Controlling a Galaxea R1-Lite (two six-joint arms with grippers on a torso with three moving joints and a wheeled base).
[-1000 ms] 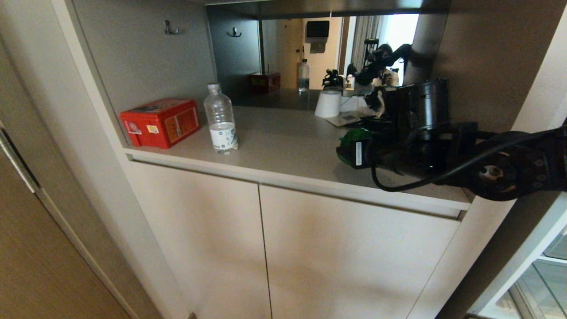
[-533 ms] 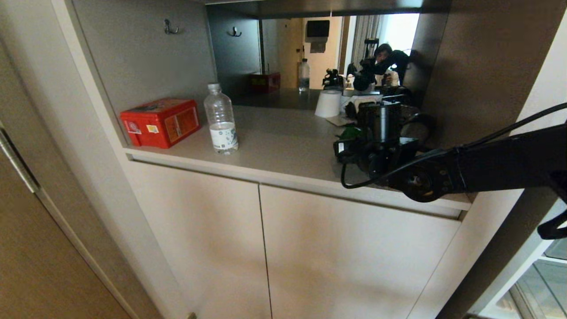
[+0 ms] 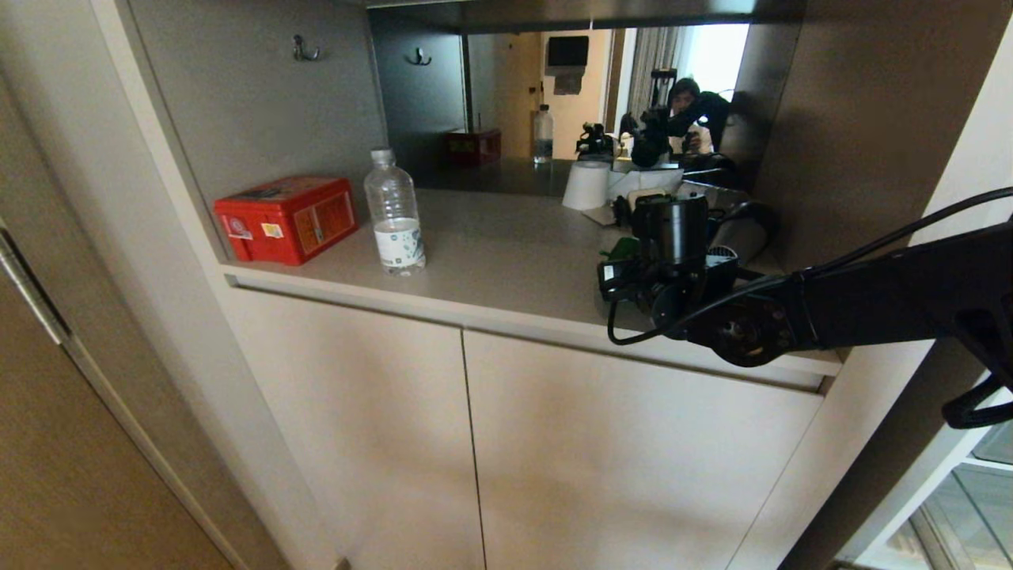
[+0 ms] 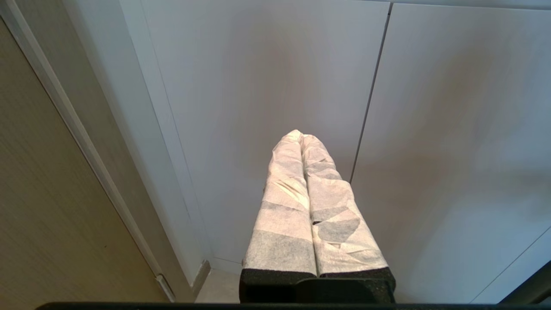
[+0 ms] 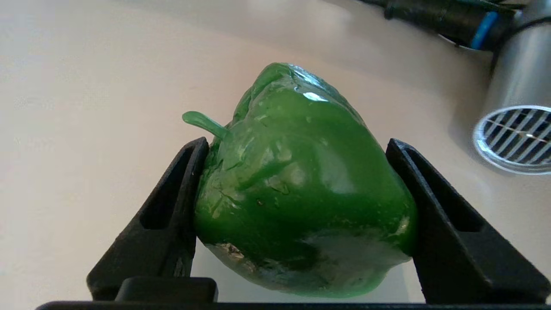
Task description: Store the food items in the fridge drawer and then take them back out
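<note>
Bell pepper [image 5: 297,202], glossy green, stem intact: pinched between the two black fingers [image 5: 168,224] of the right gripper [image 5: 297,215], one finger against each flank; held over the beige counter [image 3: 491,253] at its right end, whether touching the surface is unclear; silver cylinder with a grilled end [image 5: 514,129] lies just beside it; left gripper [image 4: 301,137], parked before the cabinet doors [image 4: 267,86], white-wrapped fingers pressed together; red box [image 3: 285,218] and water bottle [image 3: 394,214] at the counter's left.
</note>
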